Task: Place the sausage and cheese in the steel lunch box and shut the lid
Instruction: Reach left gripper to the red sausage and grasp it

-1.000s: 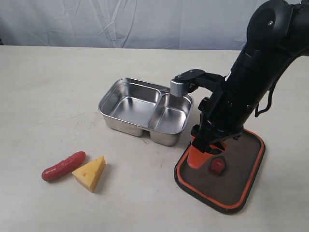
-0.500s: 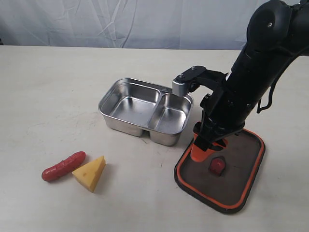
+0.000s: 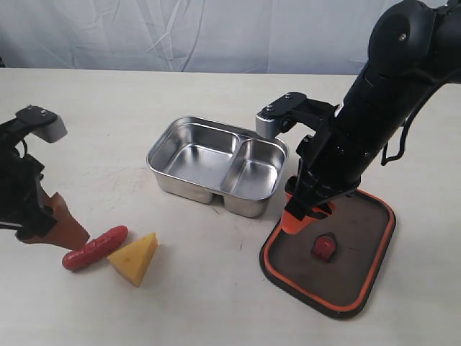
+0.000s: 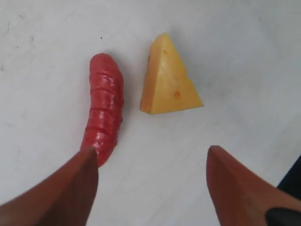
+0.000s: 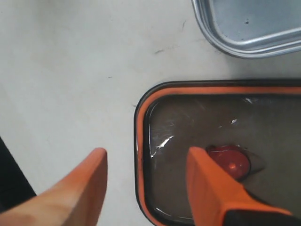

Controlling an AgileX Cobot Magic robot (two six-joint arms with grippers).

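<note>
The red sausage (image 3: 94,247) (image 4: 104,108) and the yellow cheese (image 3: 135,257) (image 4: 169,84) lie side by side on the table at the front left. My left gripper (image 3: 68,232) (image 4: 151,159) hovers open just left of them, one fingertip next to the sausage's end. The steel lunch box (image 3: 180,189) (image 5: 249,28) stands empty in the middle. To its right lies the dark lid (image 3: 353,277) (image 5: 197,117) with its orange rim and valve (image 5: 230,162). Over the lid's near-left edge my right gripper (image 3: 299,216) (image 5: 147,155) is open and holds nothing, straddling the rim.
A pale tabletop carries everything, with a grey cloth backdrop behind it. The right arm (image 3: 389,94) leans in from the upper right, past the lunch box's right end.
The left arm has come into view at the left, its jaws open beside the sausage. The right gripper has hardly moved above the lid.
</note>
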